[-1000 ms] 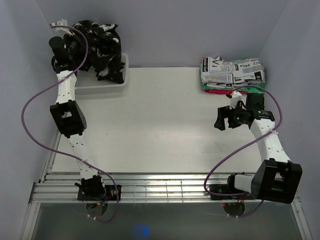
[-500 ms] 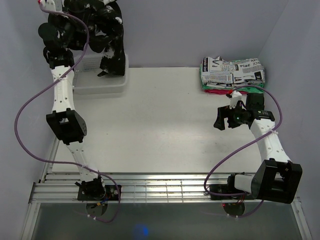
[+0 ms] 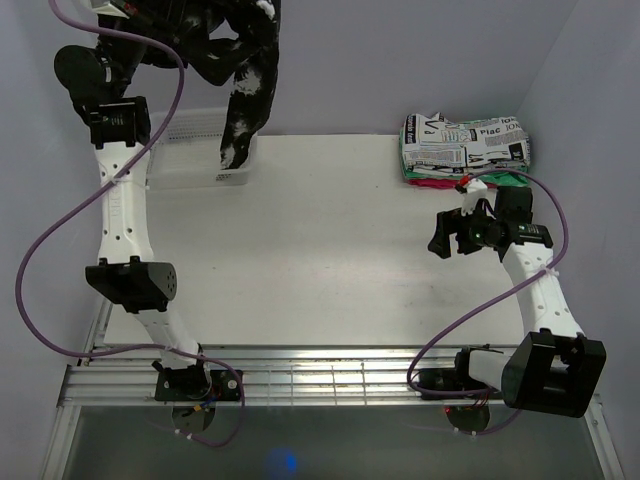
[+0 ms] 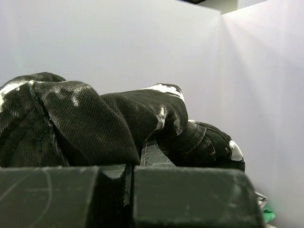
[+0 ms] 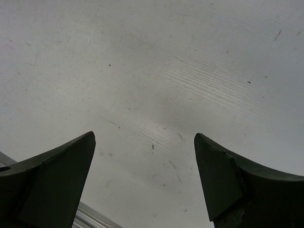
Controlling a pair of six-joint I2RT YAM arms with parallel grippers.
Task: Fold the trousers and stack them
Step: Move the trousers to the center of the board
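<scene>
The black trousers with white splotches [image 3: 243, 80] hang from my left gripper [image 3: 190, 22], which is raised high at the back left, above the clear bin [image 3: 190, 172]. One leg dangles down to the bin's right end. In the left wrist view the fingers are closed together with the bunched trousers [image 4: 90, 123] pinched between them. My right gripper [image 3: 447, 236] is open and empty, low over the bare table at the right; in the right wrist view its two fingertips [image 5: 61, 180] stand wide apart over the white table top [image 5: 152, 80].
A stack of folded cloths, white newspaper-print [image 3: 464, 143] on top of red and green ones, lies at the back right corner. The grey walls close in at the back and both sides. A metal rail [image 3: 330, 370] runs along the near edge.
My left arm has risen, lifting the trousers up out of the bin so that they hang longer. My right arm has barely moved.
</scene>
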